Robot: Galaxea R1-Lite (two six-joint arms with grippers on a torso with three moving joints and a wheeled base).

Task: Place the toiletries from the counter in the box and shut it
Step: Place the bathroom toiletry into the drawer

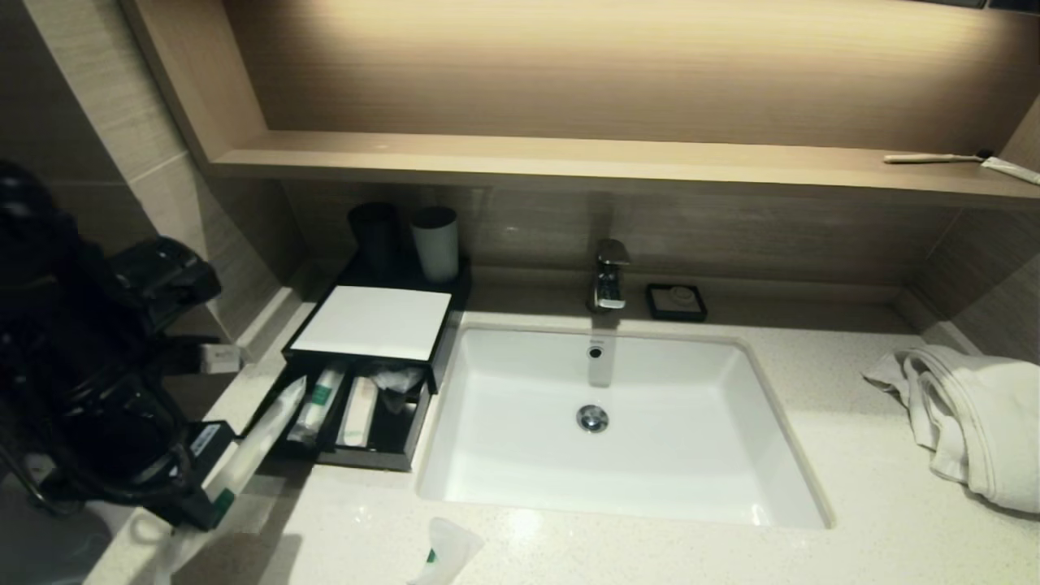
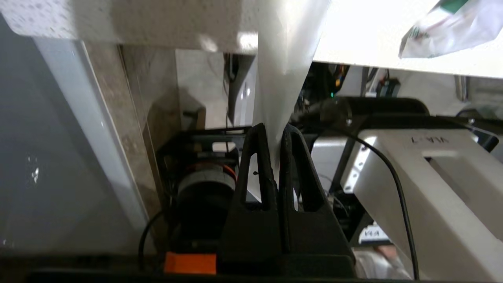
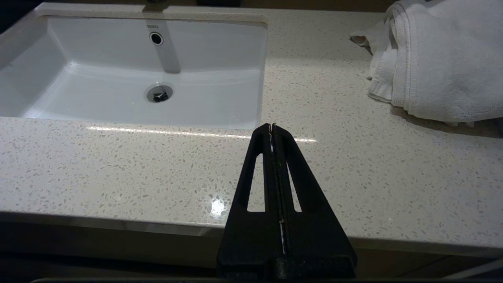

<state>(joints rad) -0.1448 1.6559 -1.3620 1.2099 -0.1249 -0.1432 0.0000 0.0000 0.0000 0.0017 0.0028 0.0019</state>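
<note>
Open box [image 1: 370,323] drawer holds two packets [image 1: 321,400]

White towel [image 1: 975,422], faucet [image 1: 608,276], soap dish [image 1: 676,301], 2 cups [image 1: 435,242], toothbrush [image 1: 934,158]

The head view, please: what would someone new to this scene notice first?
Probably the left gripper at the counter's front left corner, shut on a long clear packet that slants up toward the open drawer of the black box. The drawer already holds another green-labelled packet, while a small white sachet lies on the counter's front edge. The white basin fills the middle.
</note>
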